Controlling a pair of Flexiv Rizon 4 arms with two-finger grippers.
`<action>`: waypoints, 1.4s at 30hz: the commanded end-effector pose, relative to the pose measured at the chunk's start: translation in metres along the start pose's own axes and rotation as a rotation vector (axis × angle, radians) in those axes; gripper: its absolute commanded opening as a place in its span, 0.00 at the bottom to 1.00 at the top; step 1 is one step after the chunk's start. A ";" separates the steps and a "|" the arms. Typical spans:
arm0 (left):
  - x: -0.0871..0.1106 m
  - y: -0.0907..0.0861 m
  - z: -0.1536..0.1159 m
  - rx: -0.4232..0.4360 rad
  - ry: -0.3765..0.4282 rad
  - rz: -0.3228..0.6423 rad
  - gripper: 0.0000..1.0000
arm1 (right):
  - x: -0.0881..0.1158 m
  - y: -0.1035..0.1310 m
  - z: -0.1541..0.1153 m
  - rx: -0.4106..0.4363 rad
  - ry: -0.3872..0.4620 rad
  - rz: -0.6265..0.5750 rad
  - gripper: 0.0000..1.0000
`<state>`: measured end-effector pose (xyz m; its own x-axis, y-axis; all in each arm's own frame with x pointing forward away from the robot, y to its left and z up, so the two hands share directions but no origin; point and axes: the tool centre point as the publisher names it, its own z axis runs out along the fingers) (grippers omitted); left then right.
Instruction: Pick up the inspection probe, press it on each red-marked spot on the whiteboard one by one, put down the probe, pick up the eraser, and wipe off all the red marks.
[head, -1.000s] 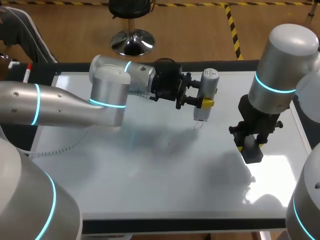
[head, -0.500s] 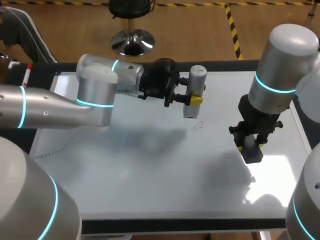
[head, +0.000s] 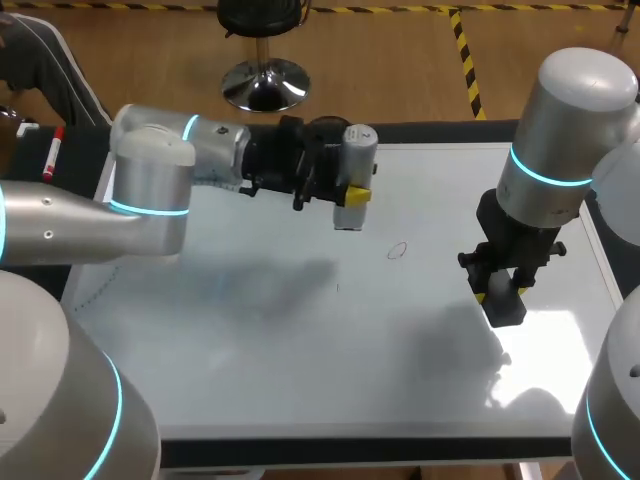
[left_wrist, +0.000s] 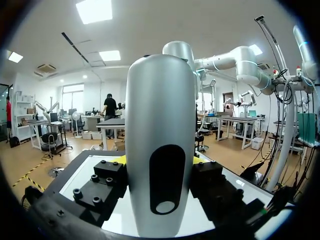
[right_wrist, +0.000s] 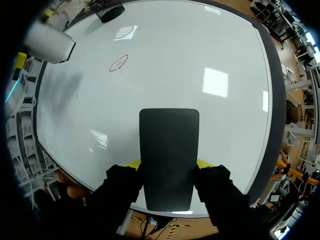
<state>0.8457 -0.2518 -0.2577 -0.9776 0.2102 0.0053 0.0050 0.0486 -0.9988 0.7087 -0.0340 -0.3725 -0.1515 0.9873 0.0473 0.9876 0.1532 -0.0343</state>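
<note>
whiteboard (head: 300, 380): one
inspection probe (head: 355, 165): one
eraser (head: 505, 306): one
red mark (head: 397, 250): one
marker pen (head: 50, 155): one
grippers: two, left gripper (head: 350, 196) and right gripper (head: 502, 292)

Large white rectangular whiteboard (head: 300, 380) lies flat on table. Silver cylindrical inspection probe (head: 357, 160) upright in left gripper (head: 348, 196), over board's far middle; tip seemingly clear of surface. Small red ring mark (head: 397, 250) on board, right of probe, nearer. Black rectangular block eraser (head: 505, 303) in right gripper (head: 497, 290), over board's right side, well apart from mark.
</note>
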 end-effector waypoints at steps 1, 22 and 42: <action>0.012 -0.008 -0.017 -0.011 -0.014 0.004 0.00 | -0.001 -0.001 -0.001 -0.002 0.002 -0.002 0.00; 0.030 -0.009 -0.074 -0.008 -0.062 0.036 0.00 | -0.001 -0.001 -0.001 -0.002 0.002 -0.002 0.00; 0.050 0.006 -0.126 0.003 -0.103 0.020 0.00 | -0.001 -0.001 -0.001 -0.002 0.002 -0.002 0.00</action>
<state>0.8284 -0.1273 -0.2600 -0.9931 0.1159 -0.0176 0.0225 0.0412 -0.9989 0.7087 -0.0340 -0.3725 -0.1516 0.9873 0.0473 0.9876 0.1533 -0.0343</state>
